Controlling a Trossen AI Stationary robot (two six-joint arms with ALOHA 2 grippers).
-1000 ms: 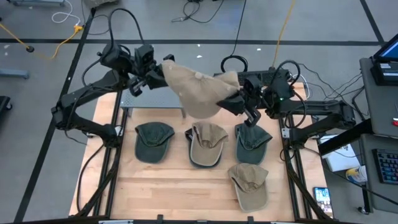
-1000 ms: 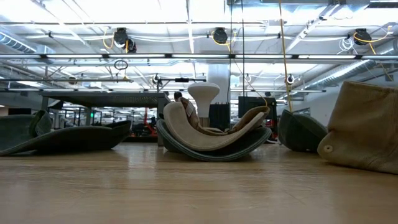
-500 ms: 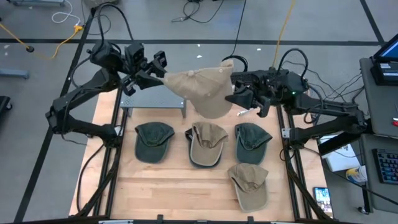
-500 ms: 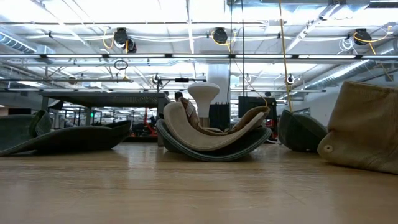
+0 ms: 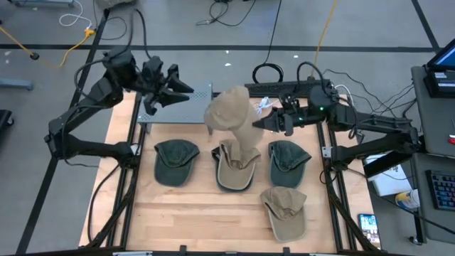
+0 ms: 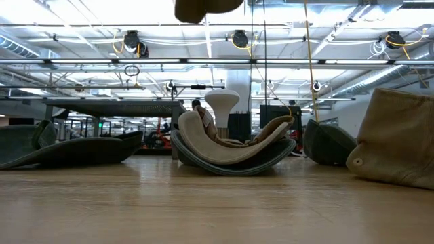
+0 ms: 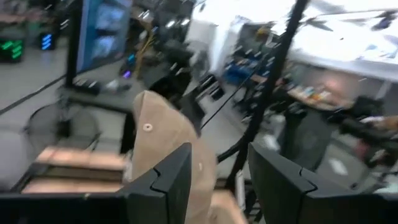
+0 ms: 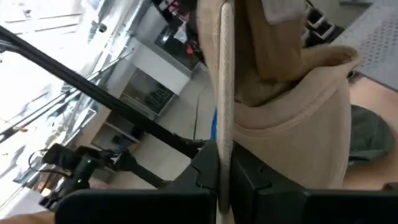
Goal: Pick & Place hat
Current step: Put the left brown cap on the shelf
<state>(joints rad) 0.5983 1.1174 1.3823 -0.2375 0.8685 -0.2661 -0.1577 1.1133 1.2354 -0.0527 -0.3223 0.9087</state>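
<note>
Above: right tool (image 5: 264,124) clenched on tan hat (image 5: 233,117) | left tool (image 5: 173,89) released, apart | stacked caps (image 5: 237,165) on counter (image 5: 199,213)

You have a light wooden table (image 5: 206,213) carrying a small grey platform (image 5: 178,114) at the back, a row of a dark green cap (image 5: 175,161), a tan-and-green cap stack (image 5: 234,171) and another green cap (image 5: 288,161), plus a tan cap (image 5: 286,210) nearer the front.

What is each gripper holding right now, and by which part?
Right gripper pinches the tan hat by its brim edge; left gripper is open, holding nothing.
</note>
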